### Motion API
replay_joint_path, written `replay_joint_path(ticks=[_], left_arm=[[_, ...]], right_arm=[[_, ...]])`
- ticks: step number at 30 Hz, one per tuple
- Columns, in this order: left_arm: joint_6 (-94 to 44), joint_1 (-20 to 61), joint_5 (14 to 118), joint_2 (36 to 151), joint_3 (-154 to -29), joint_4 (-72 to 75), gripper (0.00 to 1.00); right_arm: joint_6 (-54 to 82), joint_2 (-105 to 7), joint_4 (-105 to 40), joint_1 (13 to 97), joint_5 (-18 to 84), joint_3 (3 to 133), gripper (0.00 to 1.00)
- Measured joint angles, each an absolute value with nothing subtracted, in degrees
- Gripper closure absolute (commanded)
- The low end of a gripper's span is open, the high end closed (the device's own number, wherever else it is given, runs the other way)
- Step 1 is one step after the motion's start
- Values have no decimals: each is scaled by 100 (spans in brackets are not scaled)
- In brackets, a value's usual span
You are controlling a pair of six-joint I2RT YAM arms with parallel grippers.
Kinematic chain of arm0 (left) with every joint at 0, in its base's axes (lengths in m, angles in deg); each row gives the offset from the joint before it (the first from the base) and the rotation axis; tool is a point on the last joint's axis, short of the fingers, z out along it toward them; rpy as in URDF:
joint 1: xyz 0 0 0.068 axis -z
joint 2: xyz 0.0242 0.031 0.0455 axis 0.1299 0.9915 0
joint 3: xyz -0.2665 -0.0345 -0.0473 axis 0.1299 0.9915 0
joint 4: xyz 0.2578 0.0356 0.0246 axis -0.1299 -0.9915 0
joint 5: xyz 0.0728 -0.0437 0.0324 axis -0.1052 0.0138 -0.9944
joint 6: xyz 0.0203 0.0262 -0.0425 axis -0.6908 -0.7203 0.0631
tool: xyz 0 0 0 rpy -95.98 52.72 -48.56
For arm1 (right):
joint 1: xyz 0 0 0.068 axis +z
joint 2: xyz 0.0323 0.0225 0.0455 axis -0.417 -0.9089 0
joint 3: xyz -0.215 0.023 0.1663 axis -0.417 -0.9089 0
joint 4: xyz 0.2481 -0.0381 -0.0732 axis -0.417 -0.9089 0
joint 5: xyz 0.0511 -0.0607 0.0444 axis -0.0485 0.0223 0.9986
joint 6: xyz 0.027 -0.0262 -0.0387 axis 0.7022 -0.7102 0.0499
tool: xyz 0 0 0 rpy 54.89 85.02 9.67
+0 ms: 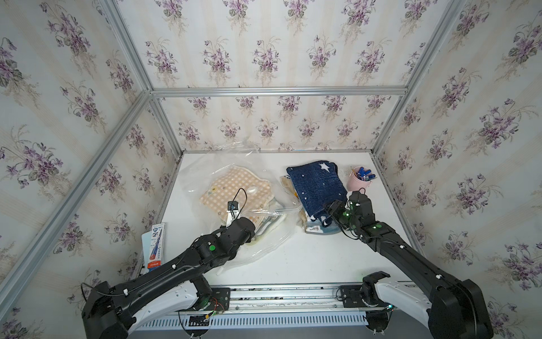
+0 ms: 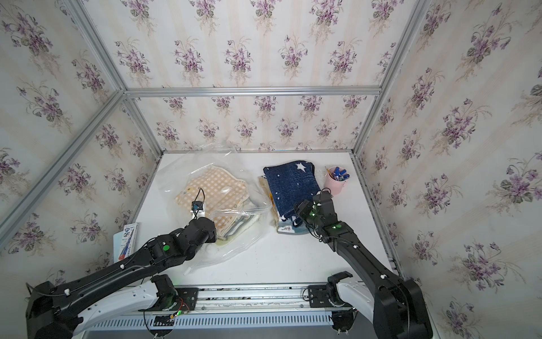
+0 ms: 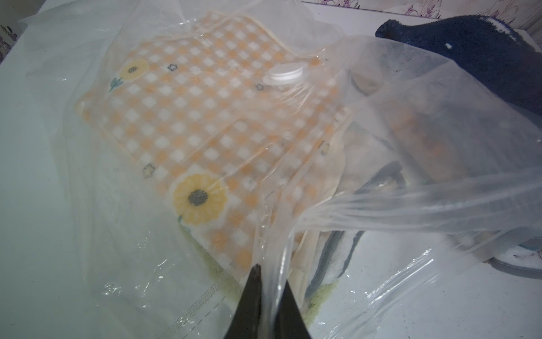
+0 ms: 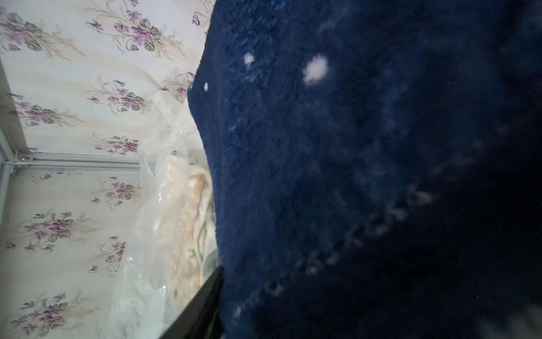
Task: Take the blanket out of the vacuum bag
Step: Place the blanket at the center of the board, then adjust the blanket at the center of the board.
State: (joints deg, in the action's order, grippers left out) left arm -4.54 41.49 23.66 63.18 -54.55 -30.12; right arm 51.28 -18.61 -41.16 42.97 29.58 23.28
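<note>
On the smooth white tabletop (image 1: pixel 322 258), towards its left side, the large transparent crinkly plastic vacuum bag (image 1: pixel 199 176) lies flat, its film glossy and creased. The small round white valve cap (image 3: pixel 284 74) sits on its upper face. Inside it, under the cap, is a folded soft blanket in an orange-and-white check with yellow sunflower prints (image 3: pixel 190 117), resting on more folded pale cloth with grey-blue stripes. The left gripper (image 3: pixel 271 281) has its two black tapered fingers drawn close together, pinching a gathered fold of the bag's film at the open end, and the plastic rises from there in a loose, wrinkled sheet. Just beside the bag's mouth, outside it, lies a folded plush navy blanket with white dots and a white star (image 1: pixel 318 187). It rests on a pile of pale folded cloth with a light blue lettered edge (image 1: pixel 318 229). The right gripper (image 1: pixel 330 212) is at this blanket's near edge. Its wrist view is filled with fuzzy navy pile and shows only one dark finger (image 4: pixel 205 305), but the pincer stands about half open. Near the far right corner stands a pink cup of blue pens (image 1: pixel 357 183), and a flat printed card pack (image 1: pixel 154 246) leans at the left edge.
</note>
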Motion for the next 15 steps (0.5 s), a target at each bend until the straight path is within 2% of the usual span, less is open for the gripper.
replay_joint_path(ticks=[5, 10, 12, 15], left_arm=[[-502, 4149, 2362, 6324, -5457, -3007, 88], [-583, 4149, 2312, 6191, -5441, -2994, 88], [-623, 4144, 2290, 6167, -5406, -2983, 88], [-664, 4142, 2288, 6184, -5393, -2994, 88]], right_arm=[[4735, -1118, -5064, 4297, 2599, 2586, 29], [4451, -233, -6148, 4337, 2436, 2708, 53], [4309, -198, -6393, 4470, 2320, 2938, 61], [4033, -858, -6450, 5084, 2051, 3508, 64]])
